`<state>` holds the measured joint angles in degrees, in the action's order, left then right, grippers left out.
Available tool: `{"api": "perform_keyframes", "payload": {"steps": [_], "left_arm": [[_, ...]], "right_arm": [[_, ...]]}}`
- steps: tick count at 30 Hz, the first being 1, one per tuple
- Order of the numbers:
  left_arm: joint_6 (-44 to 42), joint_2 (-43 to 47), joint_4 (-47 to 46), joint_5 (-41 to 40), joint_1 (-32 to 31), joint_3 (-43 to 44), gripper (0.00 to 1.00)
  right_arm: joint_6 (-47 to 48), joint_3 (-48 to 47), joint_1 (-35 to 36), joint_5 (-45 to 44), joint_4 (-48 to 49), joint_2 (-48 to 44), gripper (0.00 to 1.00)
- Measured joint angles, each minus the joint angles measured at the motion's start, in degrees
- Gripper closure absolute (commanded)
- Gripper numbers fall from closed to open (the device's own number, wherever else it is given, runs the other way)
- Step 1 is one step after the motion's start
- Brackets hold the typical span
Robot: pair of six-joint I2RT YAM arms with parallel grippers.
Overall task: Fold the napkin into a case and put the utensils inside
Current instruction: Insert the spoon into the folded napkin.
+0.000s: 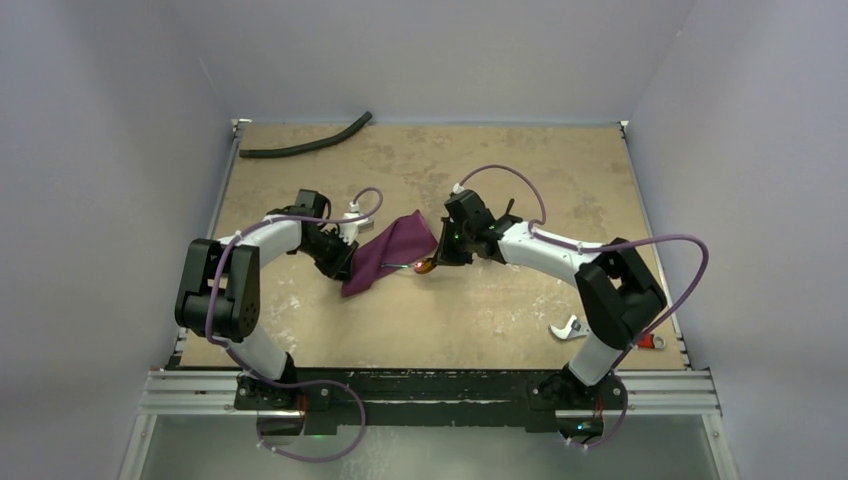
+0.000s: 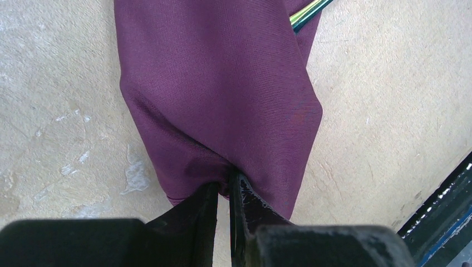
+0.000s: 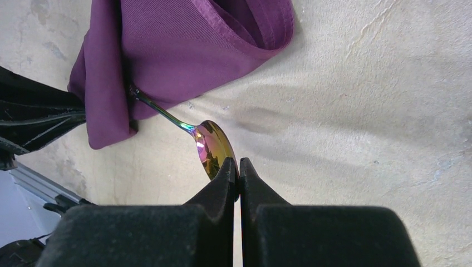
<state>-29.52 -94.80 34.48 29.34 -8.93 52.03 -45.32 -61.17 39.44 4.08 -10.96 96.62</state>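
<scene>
The plum-purple napkin (image 1: 390, 252) lies mid-table as a folded, elongated case, open at its far end (image 3: 261, 33). My left gripper (image 1: 342, 258) is shut on its near lower end, with cloth bunched between the fingertips (image 2: 224, 186). A spoon (image 1: 424, 266) with a shiny gold bowl (image 3: 211, 147) pokes out of the cloth's side, its thin dark handle running in under a fold. A strip of that handle shows at the top of the left wrist view (image 2: 309, 11). My right gripper (image 1: 440, 258) is shut on the bowl's edge (image 3: 239, 164), just right of the napkin (image 3: 183, 44).
A long black hose (image 1: 310, 143) lies at the table's far left edge. A red-handled tool with silver jaws (image 1: 570, 328) sits near the front right by the right arm's base. The left arm's dark body (image 3: 28, 117) shows beside the cloth.
</scene>
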Motion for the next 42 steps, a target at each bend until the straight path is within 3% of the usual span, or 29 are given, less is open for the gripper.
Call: {"api": "perform_keyframes", "payload": {"steps": [15, 29, 42], "left_arm": [[-1.18, 2.6, -1.14, -7.43, -0.52, -0.17, 0.89], [-1.03, 5.22, 1.27, -7.78, -0.52, 1.44, 0.86], [-1.44, 6.05, 2.78, -7.28, -0.09, 3.48, 0.86]], "right_arm": [[5.42, 1.09, -1.16, -1.09, -2.91, -6.62, 1.0], [10.49, 2.1, -2.05, 5.16, 1.4, -6.69, 1.0], [11.52, 2.08, -2.05, 7.96, 7.78, 0.61, 1.0]]}}
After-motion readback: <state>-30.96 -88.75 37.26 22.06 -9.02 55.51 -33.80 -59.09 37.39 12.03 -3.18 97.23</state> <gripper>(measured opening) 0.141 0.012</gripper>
